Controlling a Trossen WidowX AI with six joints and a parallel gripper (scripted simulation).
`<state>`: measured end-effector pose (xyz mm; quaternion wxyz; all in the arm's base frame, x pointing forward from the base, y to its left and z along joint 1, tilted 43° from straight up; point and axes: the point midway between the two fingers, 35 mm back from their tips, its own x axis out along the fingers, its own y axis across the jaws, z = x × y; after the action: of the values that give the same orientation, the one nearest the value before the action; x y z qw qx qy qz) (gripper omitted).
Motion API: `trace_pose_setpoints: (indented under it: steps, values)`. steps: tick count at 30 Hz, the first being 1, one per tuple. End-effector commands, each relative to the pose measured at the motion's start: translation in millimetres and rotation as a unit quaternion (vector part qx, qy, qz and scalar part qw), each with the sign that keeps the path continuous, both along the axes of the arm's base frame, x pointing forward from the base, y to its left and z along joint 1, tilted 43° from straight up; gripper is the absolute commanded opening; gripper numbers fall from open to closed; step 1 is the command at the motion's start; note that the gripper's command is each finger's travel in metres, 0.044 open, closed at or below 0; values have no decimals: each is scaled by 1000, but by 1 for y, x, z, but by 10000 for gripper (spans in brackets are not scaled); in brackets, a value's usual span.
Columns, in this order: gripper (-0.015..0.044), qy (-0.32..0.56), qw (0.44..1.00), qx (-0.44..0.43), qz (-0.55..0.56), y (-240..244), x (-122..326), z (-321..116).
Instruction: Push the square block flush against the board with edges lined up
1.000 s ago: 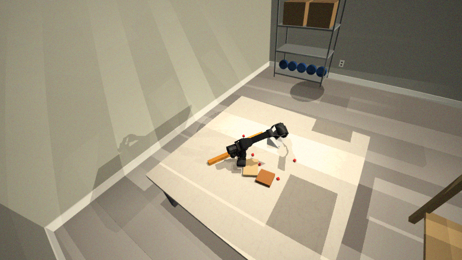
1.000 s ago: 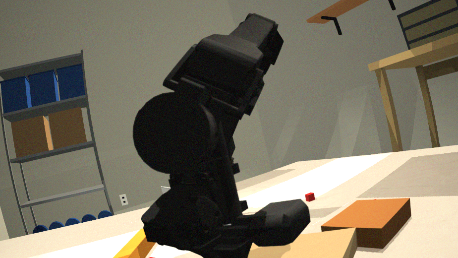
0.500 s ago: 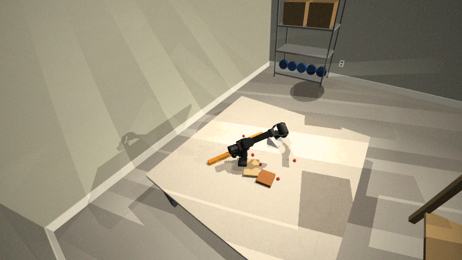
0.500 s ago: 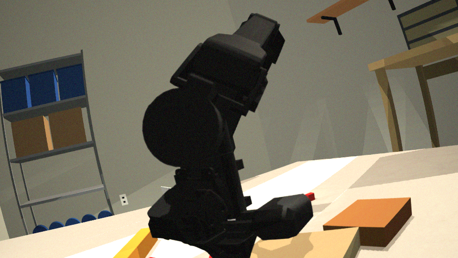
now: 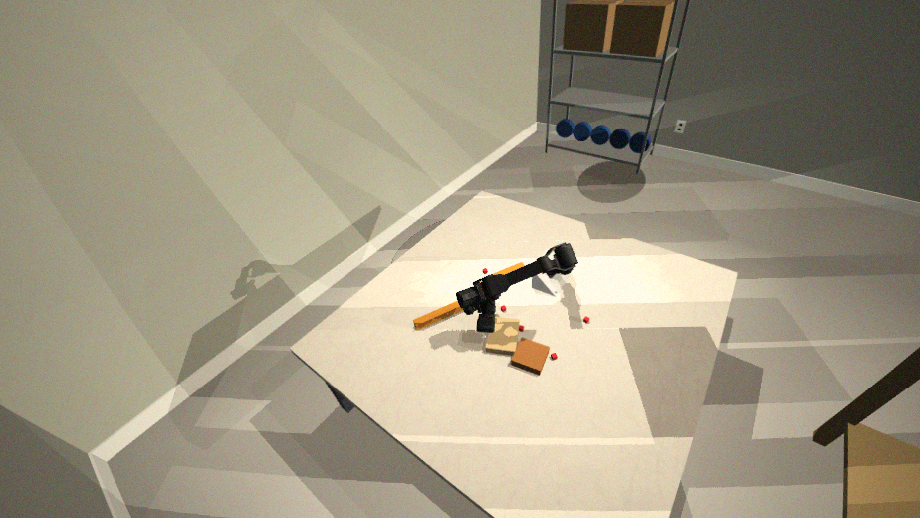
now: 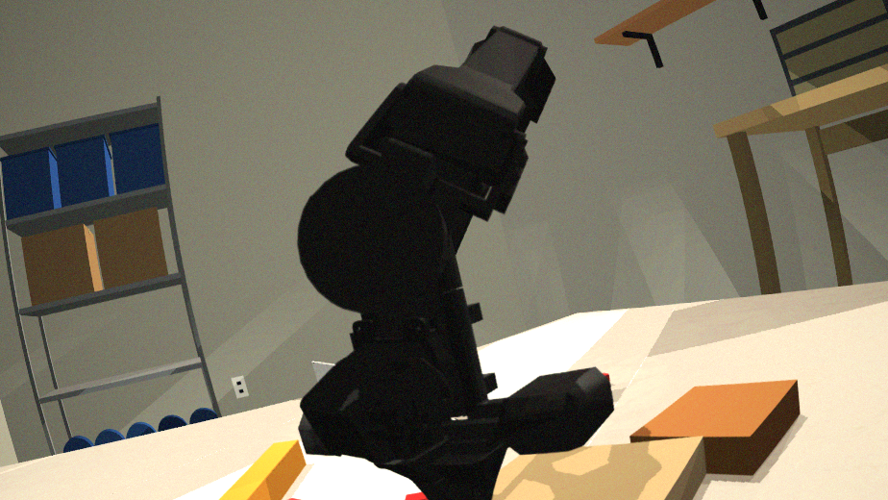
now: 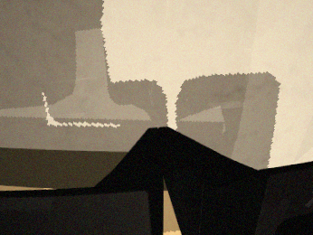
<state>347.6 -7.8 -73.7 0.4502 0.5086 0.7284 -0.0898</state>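
Square orange-brown block [image 5: 530,356] [image 6: 724,410] is seen lying flat on the pale bench [image 5: 547,411] [image 6: 826,361], next to a flat tan wooden block [image 5: 502,335] [image 6: 596,469]. The two are set at differing angles, with a corner region of each close together; whether they touch cannot be told. A long orange-yellow bar [image 5: 437,315] [image 6: 267,469] is partly covered from above by the black arm [image 5: 521,273] [image 6: 384,242]. The fingers of the black end effector [image 5: 486,322] [image 6: 558,413] [image 7: 158,130] are closed together, with nothing gripped. A small red cube [image 5: 554,356] is placed just beside the orange-brown block.
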Motion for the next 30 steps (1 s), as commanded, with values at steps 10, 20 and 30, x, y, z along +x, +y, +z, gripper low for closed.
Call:
trace_pose_setpoints:
  steps: [10,20,30]
  values:
    - [0,7,1000,6,2,11,-8,5]
    - [0,7,1000,6,2,15,-11,9]
    - [0,7,1000,6,2,20,-14,13]
